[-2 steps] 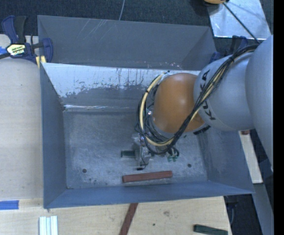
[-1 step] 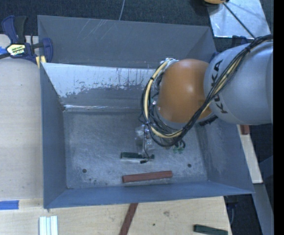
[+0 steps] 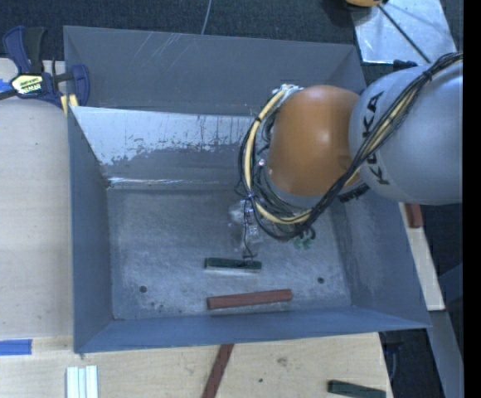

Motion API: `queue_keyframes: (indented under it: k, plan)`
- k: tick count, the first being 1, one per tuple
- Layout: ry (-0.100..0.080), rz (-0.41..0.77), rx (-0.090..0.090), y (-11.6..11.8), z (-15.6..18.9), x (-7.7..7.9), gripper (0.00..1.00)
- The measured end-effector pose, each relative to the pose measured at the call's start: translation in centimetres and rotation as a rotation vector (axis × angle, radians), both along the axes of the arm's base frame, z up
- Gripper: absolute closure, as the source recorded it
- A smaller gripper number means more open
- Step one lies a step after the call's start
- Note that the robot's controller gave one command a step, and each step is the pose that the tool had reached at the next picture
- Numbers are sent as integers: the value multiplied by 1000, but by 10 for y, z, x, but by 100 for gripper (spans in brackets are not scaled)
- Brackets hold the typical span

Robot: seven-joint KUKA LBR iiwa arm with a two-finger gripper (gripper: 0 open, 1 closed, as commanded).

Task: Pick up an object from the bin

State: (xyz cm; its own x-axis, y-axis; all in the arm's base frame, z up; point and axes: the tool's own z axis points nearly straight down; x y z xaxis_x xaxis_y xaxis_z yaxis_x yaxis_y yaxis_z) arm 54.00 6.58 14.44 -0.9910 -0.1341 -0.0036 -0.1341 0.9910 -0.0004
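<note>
pincer [image 3: 249,249] over dark flat stick [image 3: 228,264], brown bar [image 3: 249,300] nearby

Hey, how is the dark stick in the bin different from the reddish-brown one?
The dark stick is shorter and thinner than the reddish-brown stick. The dark stick lies right by the gripper; the reddish-brown stick lies apart from it, nearer the view's bottom edge. Both lie flat, roughly parallel.
</note>
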Motion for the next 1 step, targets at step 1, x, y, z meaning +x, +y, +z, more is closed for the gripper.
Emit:
queue_keyframes:
  k: [1]
  plan:
    - [-4,279,1,12,-73,-5,0]
